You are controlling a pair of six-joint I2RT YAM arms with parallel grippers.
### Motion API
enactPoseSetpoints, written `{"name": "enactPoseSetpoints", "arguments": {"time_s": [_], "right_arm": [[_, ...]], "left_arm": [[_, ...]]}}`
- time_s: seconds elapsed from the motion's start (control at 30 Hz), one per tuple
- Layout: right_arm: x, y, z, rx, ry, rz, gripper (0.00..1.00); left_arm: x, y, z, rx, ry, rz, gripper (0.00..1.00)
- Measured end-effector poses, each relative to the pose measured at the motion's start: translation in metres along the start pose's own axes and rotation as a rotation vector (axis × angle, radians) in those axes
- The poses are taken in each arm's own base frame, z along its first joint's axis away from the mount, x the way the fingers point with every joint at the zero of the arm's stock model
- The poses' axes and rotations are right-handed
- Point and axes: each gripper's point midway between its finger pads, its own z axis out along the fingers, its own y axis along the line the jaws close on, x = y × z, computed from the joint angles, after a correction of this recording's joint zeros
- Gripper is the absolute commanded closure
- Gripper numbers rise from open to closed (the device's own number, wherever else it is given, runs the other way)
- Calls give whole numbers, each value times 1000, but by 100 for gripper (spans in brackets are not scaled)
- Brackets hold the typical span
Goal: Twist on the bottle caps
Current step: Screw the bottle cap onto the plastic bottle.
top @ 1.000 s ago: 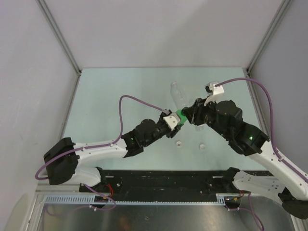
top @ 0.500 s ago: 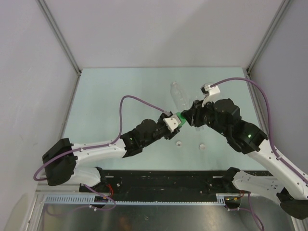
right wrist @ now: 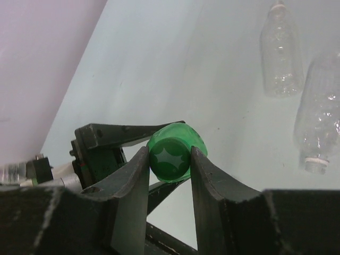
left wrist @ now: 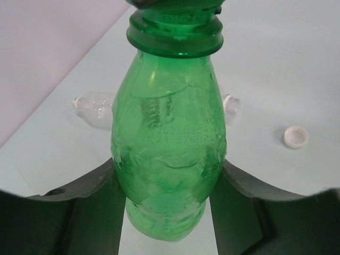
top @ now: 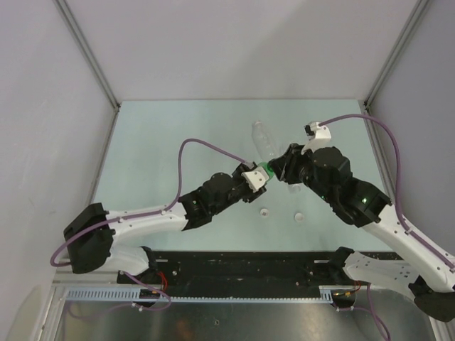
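Meeting nose to nose above the worktop (top: 178, 128), the left gripper's (left wrist: 167, 183) jaws clench the green bottle (left wrist: 167, 133) round its belly, neck pointing straight at the right gripper (right wrist: 170, 153), whose jaws pinch the green cap (right wrist: 169, 160) at the bottle's mouth; cap and bottle seem to share one axis, so I judge the right arm does the twisting

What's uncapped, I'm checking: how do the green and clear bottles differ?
The green bottle is tinted, the clear bottles colourless. The left gripper clamps the green bottle; the clear bottles lie on the table. The green bottle's cap is at its neck, in the right gripper; the clear bottles' white caps lie loose. All are plastic bottles.
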Motion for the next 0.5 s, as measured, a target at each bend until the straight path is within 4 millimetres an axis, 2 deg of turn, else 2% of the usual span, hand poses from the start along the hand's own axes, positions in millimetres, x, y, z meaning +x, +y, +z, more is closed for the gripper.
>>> {"name": "enactPoseSetpoints", "arguments": {"time_s": [0.27,0.5], "right_arm": [[4,-20,17,142,-37,139,100],[6,-30,20,218,-56,240,100]], "left_arm": [[14,10,16,-46,59,46,100],[18,13,24,-59,82,80,100]]}}
